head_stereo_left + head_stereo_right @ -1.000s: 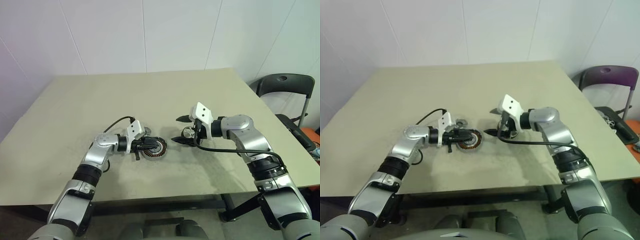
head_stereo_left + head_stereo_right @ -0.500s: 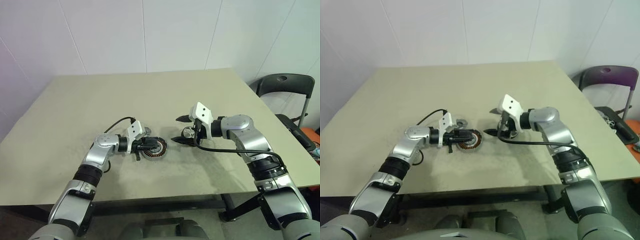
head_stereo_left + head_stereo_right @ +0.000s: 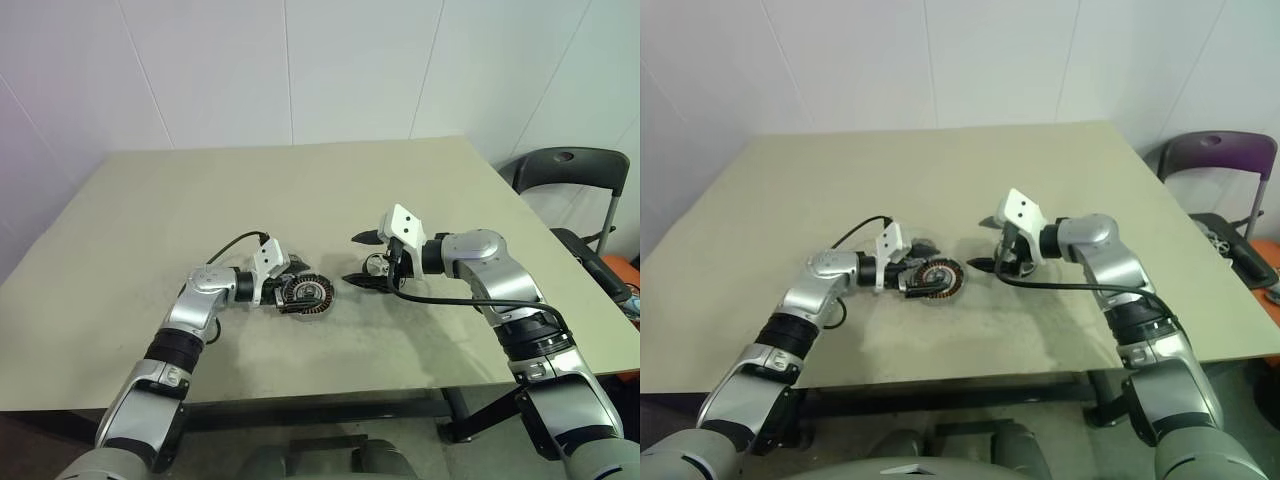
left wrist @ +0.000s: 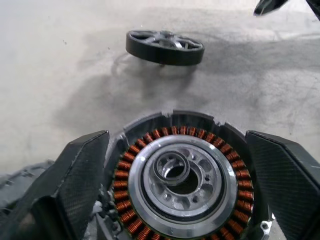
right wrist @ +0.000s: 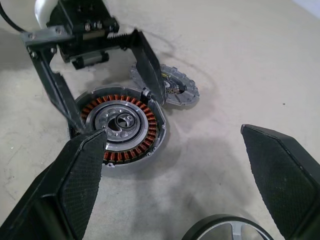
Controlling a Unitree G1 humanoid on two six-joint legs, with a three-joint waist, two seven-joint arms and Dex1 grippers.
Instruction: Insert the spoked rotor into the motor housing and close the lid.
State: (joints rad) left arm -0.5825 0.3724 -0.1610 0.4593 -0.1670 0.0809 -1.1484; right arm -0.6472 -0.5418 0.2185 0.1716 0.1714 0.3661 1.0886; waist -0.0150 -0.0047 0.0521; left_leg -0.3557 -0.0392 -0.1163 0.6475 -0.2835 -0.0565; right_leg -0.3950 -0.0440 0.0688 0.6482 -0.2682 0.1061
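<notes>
The motor housing, with copper windings around a silver centre, lies flat on the table. My left gripper is open, one finger on each side of the housing and clear of its rim. The lid, a grey scalloped disc, lies just behind the housing, beside one left finger. The spoked rotor rests on the table beyond the housing, below my right gripper. That gripper hangs open and empty above the table, pointing toward the left one.
A small loose ring sits on the housing's silver hub. A black cable loops from the left wrist. The beige table has bare room on all sides. A dark chair stands off its right edge.
My left gripper has opened over the motor housing, which now lies between its fingers. The right arm has not moved.
</notes>
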